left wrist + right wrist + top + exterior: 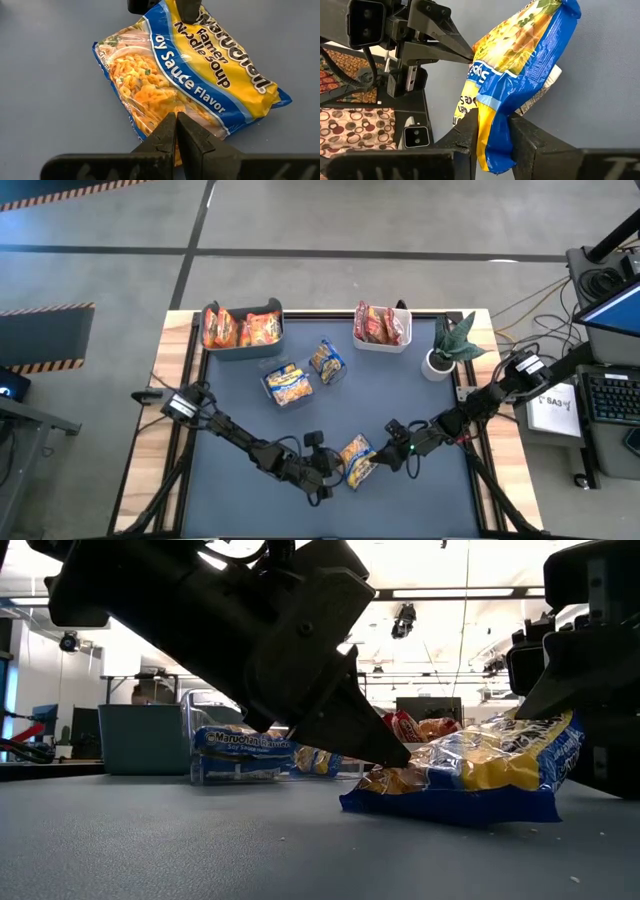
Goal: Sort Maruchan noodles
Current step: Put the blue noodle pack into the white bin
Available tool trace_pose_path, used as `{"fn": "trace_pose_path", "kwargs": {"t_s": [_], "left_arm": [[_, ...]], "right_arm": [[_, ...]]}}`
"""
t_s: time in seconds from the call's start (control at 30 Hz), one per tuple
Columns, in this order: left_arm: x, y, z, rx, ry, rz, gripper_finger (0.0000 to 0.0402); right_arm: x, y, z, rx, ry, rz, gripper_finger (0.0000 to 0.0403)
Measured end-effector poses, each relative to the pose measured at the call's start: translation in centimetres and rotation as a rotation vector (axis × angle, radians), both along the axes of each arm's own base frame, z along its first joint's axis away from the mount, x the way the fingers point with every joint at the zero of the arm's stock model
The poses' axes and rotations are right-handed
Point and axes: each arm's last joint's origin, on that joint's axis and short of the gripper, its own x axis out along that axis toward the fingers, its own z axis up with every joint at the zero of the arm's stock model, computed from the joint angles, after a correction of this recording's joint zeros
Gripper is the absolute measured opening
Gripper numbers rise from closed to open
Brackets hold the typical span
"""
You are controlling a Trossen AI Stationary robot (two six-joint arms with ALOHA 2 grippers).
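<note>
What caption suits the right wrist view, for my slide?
Right gripper pinches a blue-yellow noodle packet's edge while the shut left gripper pins its other end.

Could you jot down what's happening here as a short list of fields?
Packet in play: blue-yellow noodle packet, one end raised off the table
Right gripper: fingers closed on that packet's edge
Left gripper: fingers shut, tip pressing the packet's other end
Grey bin: orange packets
White bin: red packets
Clear bin: blue-yellow packet

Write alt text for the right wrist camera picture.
The right gripper pinches one end of a blue-yellow Maruchan ramen packet above the dark table. The left gripper, shut, touches the packet's far end with its tips.
</note>
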Motion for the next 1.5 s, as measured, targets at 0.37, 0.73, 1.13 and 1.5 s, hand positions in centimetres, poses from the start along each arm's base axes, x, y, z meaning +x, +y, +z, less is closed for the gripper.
{"fn": "trace_pose_path", "kwargs": {"t_s": [0.37, 0.73, 1.13, 1.5], "left_arm": [[-0.5, -0.4, 0.7, 0.116, -0.012, 0.004, 0.0045], [-1.0, -0.7, 1.1, 0.217, -0.015, 0.03, 0.011], [-1.6, -0.7, 2.8, 0.318, 0.006, 0.01, 0.0137], [-4.0, 0.7, 6.7, 0.435, 0.032, 0.007, 0.0137]], "right_arm": [[0.0, 0.0, 0.0, -0.01, -0.003, 0.005, 0.0065], [0.0, 0.0, 0.1, -0.022, -0.011, 0.005, 0.0065], [0.0, -0.1, 0.2, -0.012, -0.015, -0.004, 0.0044], [0.2, -0.3, 1.0, -0.029, -0.079, -0.006, 0.0043]]}}
